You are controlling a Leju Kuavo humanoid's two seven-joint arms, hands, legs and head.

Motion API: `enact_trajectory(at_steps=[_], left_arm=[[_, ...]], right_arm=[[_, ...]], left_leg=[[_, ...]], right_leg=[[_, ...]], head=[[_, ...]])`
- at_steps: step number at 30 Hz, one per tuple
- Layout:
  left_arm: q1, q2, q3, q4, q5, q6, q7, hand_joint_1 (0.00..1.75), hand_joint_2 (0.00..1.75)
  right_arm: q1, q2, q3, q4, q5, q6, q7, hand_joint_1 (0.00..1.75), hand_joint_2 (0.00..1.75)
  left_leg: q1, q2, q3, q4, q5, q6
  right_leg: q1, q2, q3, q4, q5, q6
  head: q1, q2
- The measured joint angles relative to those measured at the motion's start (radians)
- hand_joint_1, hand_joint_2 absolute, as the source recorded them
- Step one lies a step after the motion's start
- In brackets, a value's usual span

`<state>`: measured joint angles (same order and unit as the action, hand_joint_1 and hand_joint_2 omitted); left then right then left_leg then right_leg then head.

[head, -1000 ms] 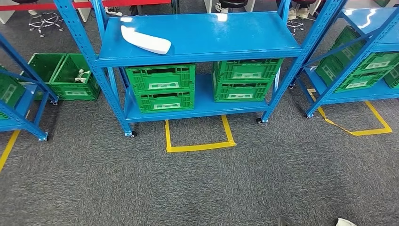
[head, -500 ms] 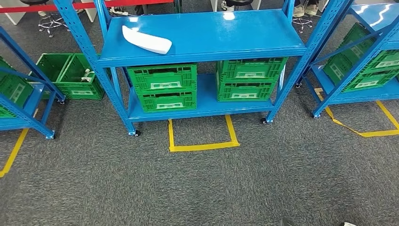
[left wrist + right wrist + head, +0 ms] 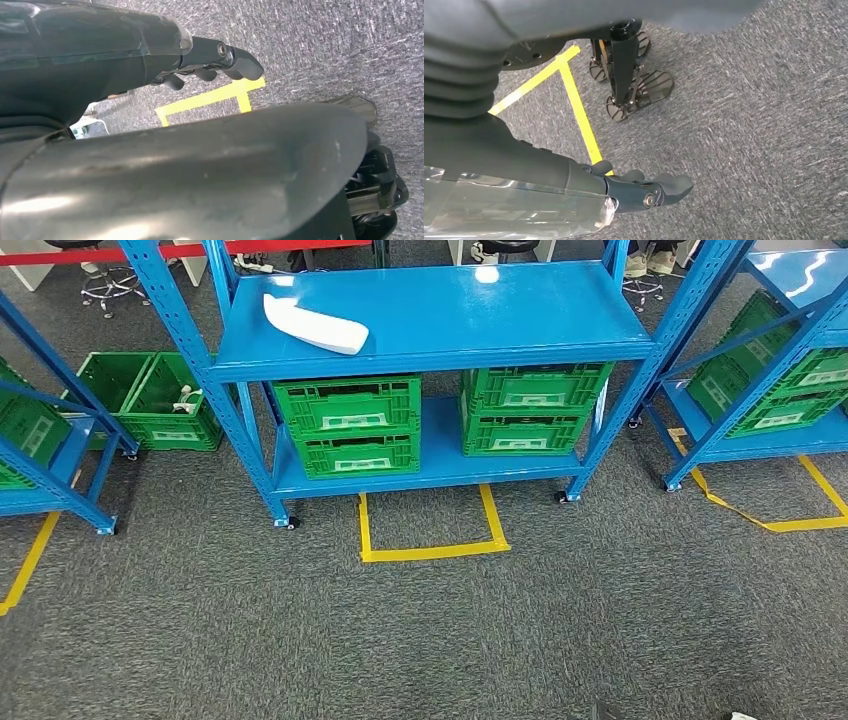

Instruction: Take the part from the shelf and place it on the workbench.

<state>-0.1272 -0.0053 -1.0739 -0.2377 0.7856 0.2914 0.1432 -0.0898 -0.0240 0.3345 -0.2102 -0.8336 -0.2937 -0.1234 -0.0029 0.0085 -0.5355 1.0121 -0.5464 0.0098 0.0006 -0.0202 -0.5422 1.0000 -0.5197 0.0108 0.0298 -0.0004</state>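
The white elongated part [image 3: 316, 326] lies on the left half of the top board of the blue shelf [image 3: 480, 310], straight ahead across the grey carpet. In the left wrist view my left hand [image 3: 215, 57] hangs above the carpet with its dark fingers stretched out and nothing in them. The right wrist view has my right hand [image 3: 644, 189] likewise hanging over the carpet, fingers extended and empty. Both hands are far from the part.
Green crates [image 3: 347, 405] [image 3: 530, 390] are stacked on the shelf's lower board. A yellow tape square [image 3: 432, 552] marks the floor before the shelf. More blue racks with green crates stand at the left [image 3: 40, 440] and right [image 3: 780, 360]. Green bins [image 3: 150, 400] sit on the floor.
The whole picture has shifted a little to the right and the shelf looks slightly nearer: the camera has moved. The part lies where it was on the shelf.
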Motion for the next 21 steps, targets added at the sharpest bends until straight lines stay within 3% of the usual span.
enact_trajectory(at_steps=[7,11,14,15,18,19,21], left_arm=[[0.0,0.0,0.0,0.0,0.0,0.0,-0.006,0.0,0.0],[0.0,0.001,0.0,0.0,-0.002,0.0,-0.008,0.0,0.0],[0.0,0.0,0.0,0.0,-0.006,0.0,-0.008,0.0,0.0],[0.0,0.0,0.0,0.0,-0.007,0.0,-0.009,0.0,0.0],[0.0,0.0,0.0,0.0,-0.009,0.0,-0.01,0.0,1.31],[0.0,0.001,0.0,0.0,-0.01,0.0,-0.01,0.0,1.75],[0.0,0.001,0.0,0.0,-0.01,0.0,-0.01,0.0,1.75]], right_arm=[[0.0,0.0,0.003,0.0,-0.005,0.008,-0.001,0.0,1.75],[0.0,0.0,0.003,0.0,-0.007,0.015,0.0,0.0,0.0],[0.0,0.0,0.003,0.0,-0.012,0.027,0.006,0.0,0.0],[0.0,0.0,0.004,0.0,-0.013,0.03,0.008,0.0,0.44],[0.0,0.0,0.004,0.0,-0.015,0.032,0.009,0.0,1.75],[0.0,0.0,0.005,0.0,-0.016,0.032,0.009,0.0,1.75],[0.0,0.0,0.007,0.0,-0.016,0.032,0.009,0.0,1.75]], left_leg=[[-0.001,0.001,0.0,0.0,0.0,0.001],[-0.001,0.001,0.0,0.0,0.0,0.001],[-0.001,0.001,0.0,0.0,0.0,0.001],[-0.001,0.001,0.0,0.0,0.0,0.001],[-0.001,0.001,0.0,0.0,0.0,0.001],[-0.001,0.001,0.0,0.0,0.0,0.001],[-0.001,0.002,0.001,0.0,0.0,0.001]], right_leg=[[0.0,0.0,0.0,0.0,0.0,0.0],[0.0,0.0,0.0,0.0,0.0,0.0],[0.0,0.0,0.0,0.0,0.0,0.0],[0.0,0.0,0.0,0.0,0.0,0.0],[0.0,0.0,0.0,0.0,0.0,0.0],[0.0,0.0,0.0,0.0,0.0,0.0],[0.0,0.0,0.0,0.0,0.0,0.0]], head=[[0.0,0.0],[-0.001,0.0],[-0.001,0.0],[-0.001,0.0],[-0.001,0.0],[-0.001,0.0],[-0.001,0.0]])
